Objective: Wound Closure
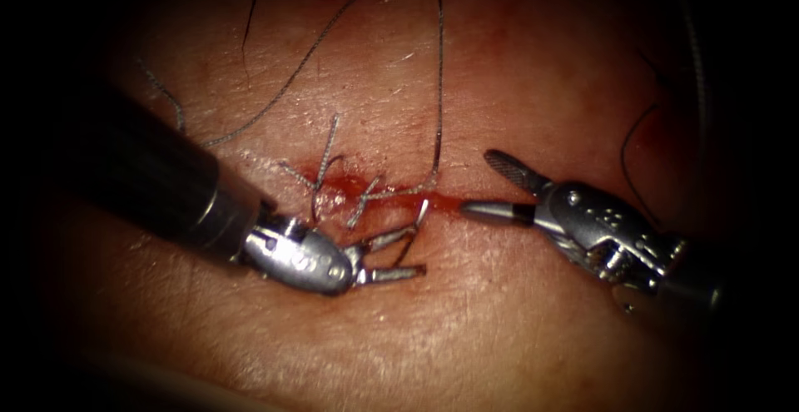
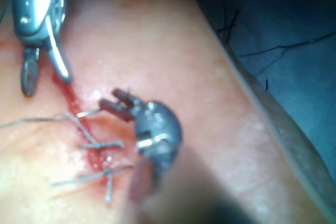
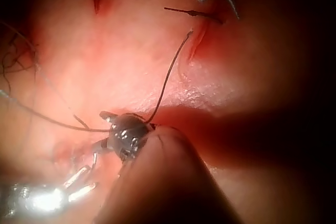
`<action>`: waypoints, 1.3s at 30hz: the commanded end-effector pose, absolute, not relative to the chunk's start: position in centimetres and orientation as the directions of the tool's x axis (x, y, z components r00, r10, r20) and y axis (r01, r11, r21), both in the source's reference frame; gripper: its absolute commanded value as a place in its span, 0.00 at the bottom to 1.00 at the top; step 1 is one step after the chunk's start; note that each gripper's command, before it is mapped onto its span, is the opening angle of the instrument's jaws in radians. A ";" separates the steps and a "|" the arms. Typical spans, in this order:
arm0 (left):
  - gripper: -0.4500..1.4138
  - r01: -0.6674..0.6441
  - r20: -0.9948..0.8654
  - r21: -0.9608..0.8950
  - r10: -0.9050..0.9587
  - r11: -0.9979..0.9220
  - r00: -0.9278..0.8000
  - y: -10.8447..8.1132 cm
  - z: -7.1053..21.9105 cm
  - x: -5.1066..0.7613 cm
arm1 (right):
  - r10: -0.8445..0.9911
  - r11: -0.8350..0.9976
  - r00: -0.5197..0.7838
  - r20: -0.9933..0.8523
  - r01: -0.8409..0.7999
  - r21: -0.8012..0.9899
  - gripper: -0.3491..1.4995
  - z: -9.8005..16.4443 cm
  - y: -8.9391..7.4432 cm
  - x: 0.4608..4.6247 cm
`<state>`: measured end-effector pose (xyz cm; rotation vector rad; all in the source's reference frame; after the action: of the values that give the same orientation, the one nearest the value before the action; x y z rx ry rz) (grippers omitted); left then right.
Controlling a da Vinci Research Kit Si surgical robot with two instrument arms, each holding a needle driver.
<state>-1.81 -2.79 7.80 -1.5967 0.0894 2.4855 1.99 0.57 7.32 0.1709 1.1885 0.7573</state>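
Observation:
The cut (image 1: pixel 391 200) runs across the tissue (image 1: pixel 499 320), wet with red fluid. A short shiny curved end of the needle (image 1: pixel 423 210) stands out of the cut; the rest of it is hidden. Just below it, my left tool (image 1: pixel 419 250) has its jaws open and holds nothing. The right tool (image 1: pixel 476 182) is open and empty too, its lower jaw lying at the cut's right end. Thread (image 1: pixel 439 112) comes down from the top to the cut. The left wrist view shows the left tool (image 2: pixel 109 98) by the cut and the right tool (image 2: pixel 47 83) spread open.
Stiff cut ends of thread (image 1: pixel 329 150) stick up from earlier stitches at the left part of the cut. A loose thread loop (image 1: pixel 283 96) lies over the tissue above. More dark thread (image 1: pixel 628 158) curls at the right edge, behind the right tool.

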 end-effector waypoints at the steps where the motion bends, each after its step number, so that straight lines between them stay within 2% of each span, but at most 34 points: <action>1: 0.24 -0.191 -0.903 -0.045 0.121 -0.981 -0.412 -2.9 7.8 -1.80 | 0.614 0.746 0.161 -0.772 -0.438 0.502 0.88 7.4 0.5 2.09; 2: 0.20 -0.195 -0.900 -0.043 0.122 -0.980 -0.418 -2.8 7.9 -1.80 | 0.614 0.746 0.161 -0.772 -0.438 0.502 0.88 7.4 0.5 2.09; 4: 0.01 -0.206 -0.890 -0.059 0.145 -0.977 -0.433 -2.8 7.9 -1.81 | 0.619 0.742 0.158 -0.769 -0.438 0.507 0.87 7.3 0.5 2.09; 5: 0.00 -0.205 -0.886 -0.060 0.147 -0.977 -0.439 -2.8 7.9 -1.82 | 0.619 0.742 0.158 -0.769 -0.438 0.507 0.87 7.3 0.5 2.08; 13: 0.00 -0.193 -0.865 -0.147 0.221 -0.970 -0.451 -2.8 7.8 -2.07 | 0.620 0.743 0.161 -0.768 -0.435 0.508 0.87 7.3 0.5 2.06; 19: 0.00 -0.180 -0.822 -0.347 0.391 -0.920 -0.413 -2.9 7.4 -2.00 | 0.631 0.737 0.148 -0.762 -0.422 0.528 0.87 7.3 0.4 2.03; 22: 0.00 -0.137 -0.744 -0.490 0.495 -0.861 -0.449 -2.8 7.2 -1.93 | 0.636 0.737 0.146 -0.757 -0.404 0.541 0.86 7.2 0.4 2.00; 28: 0.00 -0.057 -0.632 -0.651 0.582 -0.757 -0.511 -3.1 6.9 -1.80 | 0.686 0.701 0.103 -0.720 -0.358 0.616 0.84 7.0 0.3 1.93; 33: 0.00 0.006 -0.616 -0.682 0.569 -0.732 -0.544 -3.2 6.6 -1.79 | 0.726 0.666 0.070 -0.684 -0.316 0.676 0.82 6.9 0.3 1.90; 37: 0.00 -0.045 -0.615 -0.659 0.573 -0.751 -0.541 -3.1 6.4 -1.78 | 0.732 0.662 0.067 -0.678 -0.306 0.684 0.82 6.7 0.3 1.85; 39: 0.00 -0.103 -0.663 -0.578 0.540 -0.809 -0.518 -2.9 6.2 -1.74 | 0.752 0.640 0.058 -0.656 -0.303 0.707 0.79 6.7 0.3 1.82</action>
<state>-1.71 -2.73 6.11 -1.2795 -0.6100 2.3623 1.72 0.35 6.63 0.4429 1.2754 0.8467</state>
